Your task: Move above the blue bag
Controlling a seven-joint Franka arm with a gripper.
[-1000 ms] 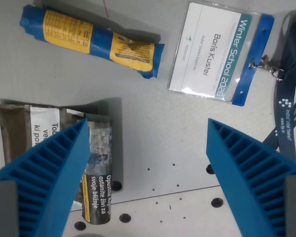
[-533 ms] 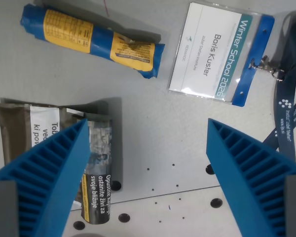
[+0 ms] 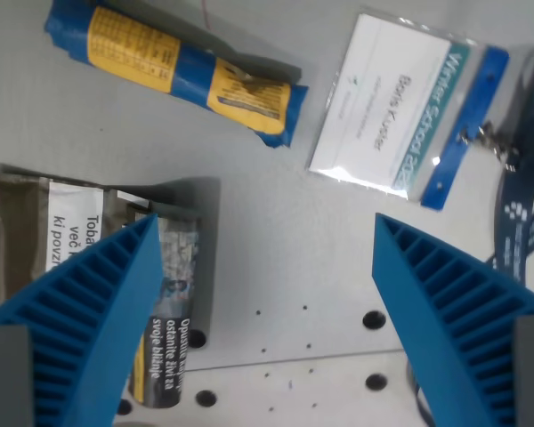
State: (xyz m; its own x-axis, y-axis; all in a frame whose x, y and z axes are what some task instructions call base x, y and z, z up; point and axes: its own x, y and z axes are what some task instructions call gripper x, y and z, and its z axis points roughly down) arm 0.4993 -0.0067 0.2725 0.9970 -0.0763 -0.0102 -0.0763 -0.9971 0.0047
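Note:
A rolled blue bag (image 3: 173, 69) with yellow labels lies at an angle on the grey table (image 3: 276, 240), near the top left of the wrist view. My gripper (image 3: 265, 238) hangs open over bare table below and to the right of the bag, with nothing between its blue ribbed fingers (image 3: 89, 302). The left finger partly covers a grey tobacco pouch (image 3: 98, 240) with white warning labels.
A clear name badge (image 3: 400, 116) with a blue clip lies at the upper right. Its dark blue lanyard (image 3: 521, 213) runs down the right edge. Several small holes (image 3: 372, 318) dot the table at the bottom.
The whole scene has shifted and turned slightly in the picture, so the camera has moved. The bag sits a little further right and the badge looks tilted. The fingers stand as wide as before.

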